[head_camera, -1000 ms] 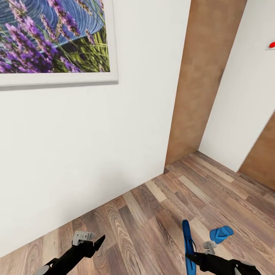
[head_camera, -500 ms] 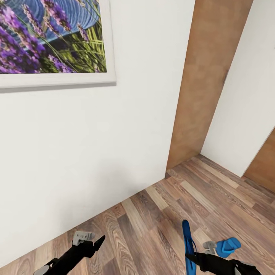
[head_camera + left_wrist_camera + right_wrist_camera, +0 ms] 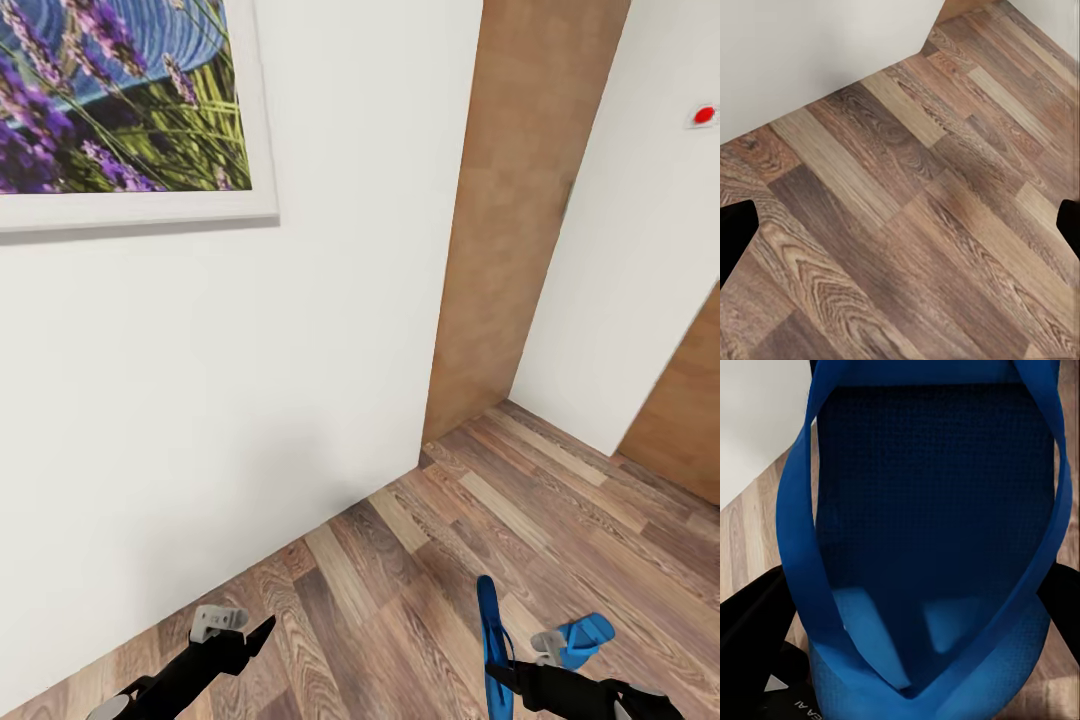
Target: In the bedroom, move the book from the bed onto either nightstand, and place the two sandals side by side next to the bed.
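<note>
sandal (image 3: 489, 635) stands on edge in the clamped right gripper (image 3: 512, 678) — long axis toward 12 o'clock. second sandal (image 3: 583, 636) lies just beside, at 2 o'clock; left gripper (image 3: 252, 636) carries nothing — its spread i cannot tell.

Both arms reach forward low in the head view. The left gripper (image 3: 262, 630) hangs over the floor with nothing between its fingers (image 3: 735, 236), which stand wide apart at the two edges of the left wrist view. The right gripper (image 3: 503, 672) is closed on a sandal (image 3: 491, 640), held on edge, its strap looping close before the right wrist camera.
</note>
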Controlling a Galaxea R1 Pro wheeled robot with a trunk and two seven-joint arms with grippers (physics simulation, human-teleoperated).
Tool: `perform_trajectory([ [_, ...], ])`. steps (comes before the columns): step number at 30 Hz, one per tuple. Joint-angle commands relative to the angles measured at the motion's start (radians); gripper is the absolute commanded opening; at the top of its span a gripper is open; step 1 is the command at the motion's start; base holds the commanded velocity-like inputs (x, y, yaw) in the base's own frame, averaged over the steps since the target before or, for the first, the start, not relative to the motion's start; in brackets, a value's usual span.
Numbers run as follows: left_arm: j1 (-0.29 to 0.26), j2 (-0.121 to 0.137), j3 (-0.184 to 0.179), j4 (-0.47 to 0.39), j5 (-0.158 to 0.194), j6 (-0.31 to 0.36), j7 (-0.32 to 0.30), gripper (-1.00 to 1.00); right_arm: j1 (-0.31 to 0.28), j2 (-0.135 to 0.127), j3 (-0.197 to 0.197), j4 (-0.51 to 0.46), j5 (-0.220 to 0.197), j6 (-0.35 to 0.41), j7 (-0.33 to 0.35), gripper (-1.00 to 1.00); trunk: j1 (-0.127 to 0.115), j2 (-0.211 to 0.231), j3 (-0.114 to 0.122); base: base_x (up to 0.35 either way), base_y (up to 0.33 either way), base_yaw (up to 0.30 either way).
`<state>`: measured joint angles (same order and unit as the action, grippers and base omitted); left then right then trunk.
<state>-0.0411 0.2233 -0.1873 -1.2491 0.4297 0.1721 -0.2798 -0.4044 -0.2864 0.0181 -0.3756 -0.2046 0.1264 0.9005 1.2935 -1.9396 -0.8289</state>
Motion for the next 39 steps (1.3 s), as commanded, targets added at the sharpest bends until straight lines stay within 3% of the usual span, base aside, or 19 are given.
perform_trajectory([
  [1,0.0,0.001,-0.001,-0.001,0.011,0.007,-0.001,1.0,-0.001,0.0,0.002,0.0,-0.01,0.01,0.003,-1.0,0.0,0.0,-0.001,0.0,0.0,-0.276],
  [17,0.0,0.001,-0.001,-0.001,0.011,0.007,-0.001,1.0,-0.001,0.0,0.002,-0.001,-0.01,0.01,0.003,-1.0,0.0,0.0,-0.001,0.03,0.0,-0.266],
  [39,0.0,0.001,-0.004,-0.001,0.011,0.007,-0.001,1.0,-0.001,0.0,0.002,0.0,-0.01,0.01,0.003,-1.0,0.0,0.0,-0.001,0.282,0.0,-0.015],
])
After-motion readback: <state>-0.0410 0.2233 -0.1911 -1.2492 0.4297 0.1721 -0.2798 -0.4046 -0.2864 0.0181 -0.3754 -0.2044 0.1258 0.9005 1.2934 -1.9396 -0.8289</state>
